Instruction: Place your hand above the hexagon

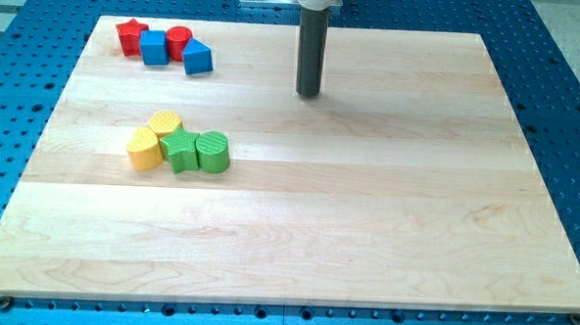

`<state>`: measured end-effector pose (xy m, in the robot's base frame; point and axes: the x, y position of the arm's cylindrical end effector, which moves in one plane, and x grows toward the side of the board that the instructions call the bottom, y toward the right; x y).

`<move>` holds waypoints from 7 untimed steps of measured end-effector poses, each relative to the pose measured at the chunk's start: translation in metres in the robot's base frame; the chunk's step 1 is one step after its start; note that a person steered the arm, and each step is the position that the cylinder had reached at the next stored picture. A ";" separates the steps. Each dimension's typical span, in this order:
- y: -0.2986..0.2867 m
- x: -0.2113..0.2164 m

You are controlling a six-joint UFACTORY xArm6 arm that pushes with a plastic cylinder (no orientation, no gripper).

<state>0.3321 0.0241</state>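
Note:
My tip is the lower end of a dark rod near the view's top centre, on the wooden board. At the view's left a yellow hexagon block sits with a yellow rounded block below it, a green star-like block and a green cylinder to its right. These touch each other. My tip is well to the right of and above the yellow hexagon, apart from all blocks.
At the view's top left a red star, a blue cube, a red cylinder and a blue triangular block form a cluster. A blue perforated table surrounds the board.

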 end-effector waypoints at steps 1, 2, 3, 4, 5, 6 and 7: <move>0.000 0.000; 0.000 -0.001; 0.000 -0.002; 0.000 -0.002; 0.000 -0.002; 0.003 -0.001; -0.006 -0.001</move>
<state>0.3306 0.0182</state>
